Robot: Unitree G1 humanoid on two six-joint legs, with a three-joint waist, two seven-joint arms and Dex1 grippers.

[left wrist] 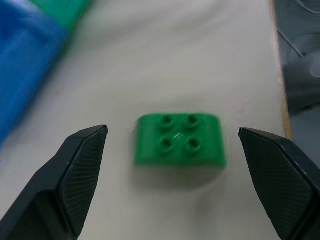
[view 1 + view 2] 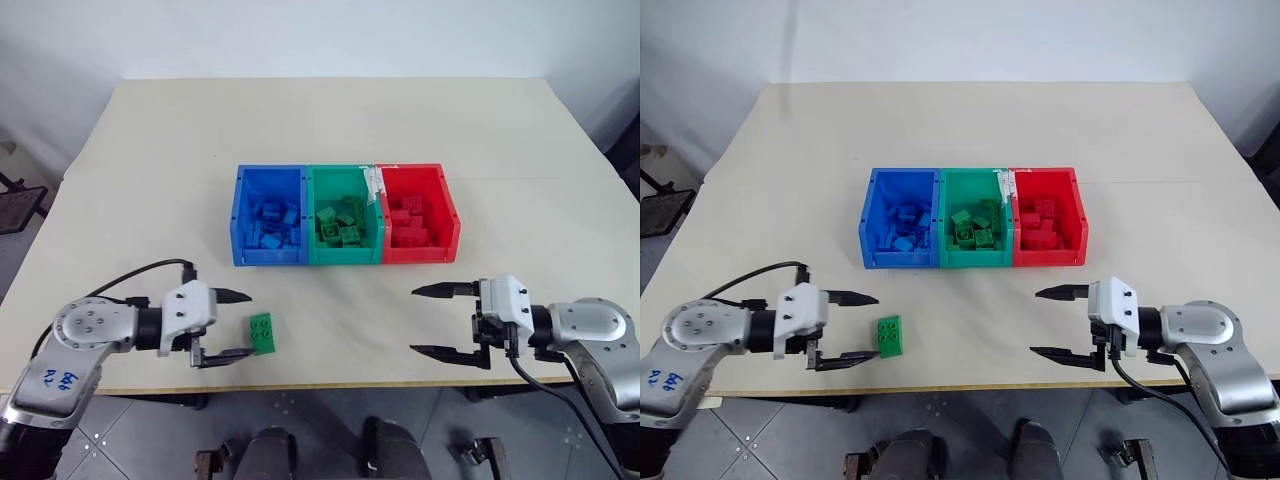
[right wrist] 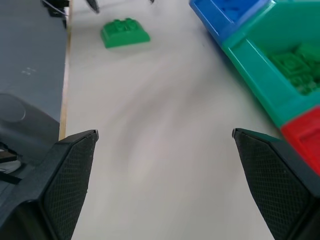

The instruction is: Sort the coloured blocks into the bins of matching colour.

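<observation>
The loose green block (image 2: pixel 263 333) lay at the lower left of the left eye view, near the surface's (image 2: pixel 330 120) front edge, just beside the left claw (image 2: pixel 222 326), whose fingers gaped wide around nothing. It looked light, rigid and smooth-sided, best pinched across its flat sides. The right claw (image 2: pixel 440 321) stood open and empty too. At centre, the blue bin (image 2: pixel 240 215), green bin (image 2: pixel 312 215) and red bin (image 2: pixel 450 215) each held blocks of matching colour.

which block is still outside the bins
The green block lying alone on the table near the front edge, beside the left gripper. All other blocks lie in the bins.
</observation>
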